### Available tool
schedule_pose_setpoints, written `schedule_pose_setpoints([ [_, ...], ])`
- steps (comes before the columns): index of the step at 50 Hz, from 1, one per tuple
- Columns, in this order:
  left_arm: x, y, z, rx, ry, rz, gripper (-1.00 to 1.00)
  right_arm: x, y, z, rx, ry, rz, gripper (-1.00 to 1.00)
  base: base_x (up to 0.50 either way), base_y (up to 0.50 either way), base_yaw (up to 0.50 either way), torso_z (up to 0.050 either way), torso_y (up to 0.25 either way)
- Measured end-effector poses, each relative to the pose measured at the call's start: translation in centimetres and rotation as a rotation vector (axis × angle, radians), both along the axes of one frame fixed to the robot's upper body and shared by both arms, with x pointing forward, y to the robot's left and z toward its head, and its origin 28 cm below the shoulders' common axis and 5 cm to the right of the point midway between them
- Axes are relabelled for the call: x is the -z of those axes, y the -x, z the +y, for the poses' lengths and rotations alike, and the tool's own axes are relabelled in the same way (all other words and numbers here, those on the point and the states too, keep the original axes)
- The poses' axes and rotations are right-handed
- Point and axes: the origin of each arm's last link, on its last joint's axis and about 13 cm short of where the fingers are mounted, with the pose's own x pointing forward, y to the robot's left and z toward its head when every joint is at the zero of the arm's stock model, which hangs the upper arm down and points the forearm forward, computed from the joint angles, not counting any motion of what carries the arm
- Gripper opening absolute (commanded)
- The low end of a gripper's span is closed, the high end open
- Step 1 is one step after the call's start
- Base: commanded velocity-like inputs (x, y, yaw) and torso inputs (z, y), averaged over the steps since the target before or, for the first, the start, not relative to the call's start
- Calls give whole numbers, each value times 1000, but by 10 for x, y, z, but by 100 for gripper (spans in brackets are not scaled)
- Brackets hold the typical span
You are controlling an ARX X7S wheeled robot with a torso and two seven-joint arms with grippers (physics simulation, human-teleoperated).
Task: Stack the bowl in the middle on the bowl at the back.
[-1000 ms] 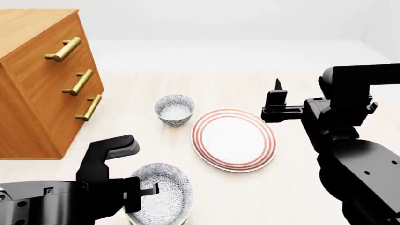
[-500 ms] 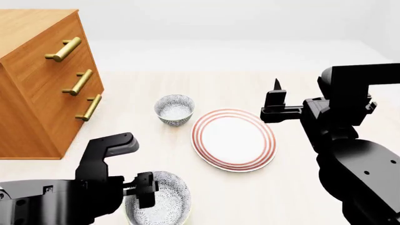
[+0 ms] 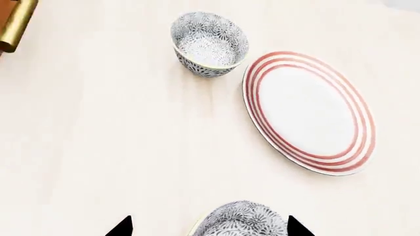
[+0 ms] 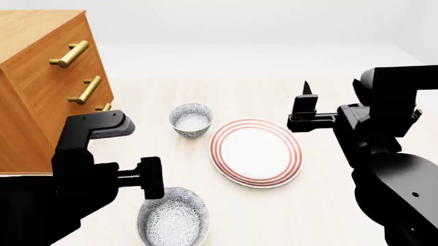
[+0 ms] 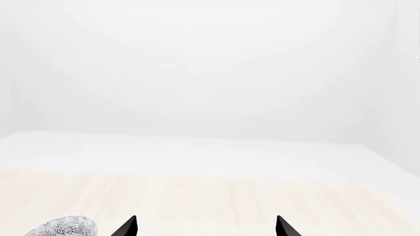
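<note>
Left gripper (image 3: 204, 227) held wide, empty, over near bowl (image 4: 172, 217) at worktop's front edge. Back bowl (image 4: 191, 119) lies straight ahead (left arm nearer). Right gripper (image 5: 206, 226) wide, idle.

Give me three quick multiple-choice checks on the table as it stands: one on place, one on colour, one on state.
1. In the head view, where does the plate lie relative to the far bowl?
A. To its left
B. To its right and nearer the robot
C. Underneath it

2. What colour are the plate's rings?
A. Red
B. Green
C. Black

3. What state is the far bowl in?
A. Tipped on its side
B. Holding another bowl
C. Upright and empty

Answers:
1 B: the plate sits right of the far bowl, and lower in the view.
2 A: red rings circle its white centre.
3 C: the left wrist view shows its mouth facing up with only the pattern inside.
</note>
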Motion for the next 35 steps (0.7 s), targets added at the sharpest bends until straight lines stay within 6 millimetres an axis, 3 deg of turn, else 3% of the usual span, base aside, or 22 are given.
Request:
schedule_pose_setpoints([
  [15, -23, 26, 18, -102, -108, -424, 100, -11, 45, 12, 3, -11, -56, 100, 0, 0, 0, 0, 0],
  [26, -36, 58, 36, -176, -129, -546, 100, -20, 89, 17, 16, 0, -152, 100, 0, 0, 0, 0, 0],
  [35, -38, 80, 42, -191, -138, -592, 100, -24, 112, 9, 36, 1, -166, 100, 0, 0, 0, 0, 0],
])
